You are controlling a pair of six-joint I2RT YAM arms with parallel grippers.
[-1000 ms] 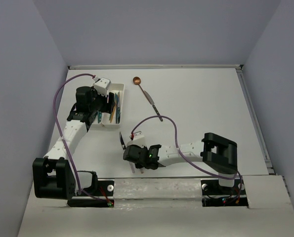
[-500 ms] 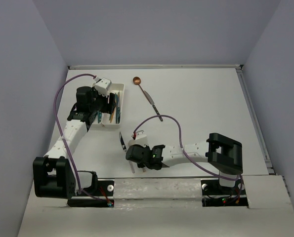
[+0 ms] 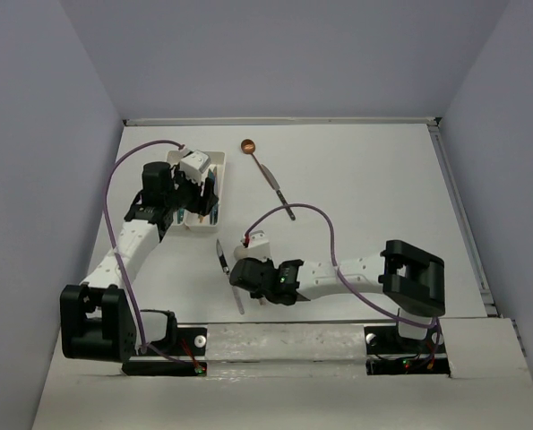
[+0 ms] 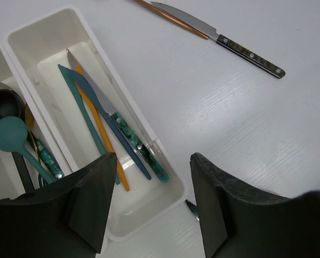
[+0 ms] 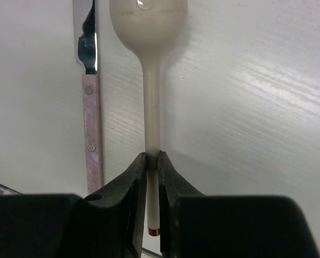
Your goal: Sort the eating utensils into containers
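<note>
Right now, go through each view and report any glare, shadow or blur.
Top view: even light, faint shadows, no blur. Left wrist view: sharp, soft sheen on the table, dark fingers overlap the tray's near end. Right wrist view: glint on the spoon bowl, soft shadow right of its handle.

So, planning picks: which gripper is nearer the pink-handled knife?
Right. The right gripper, gripping a beige spoon, is beside the pink-handled knife; the left gripper hangs over the trays.
</note>
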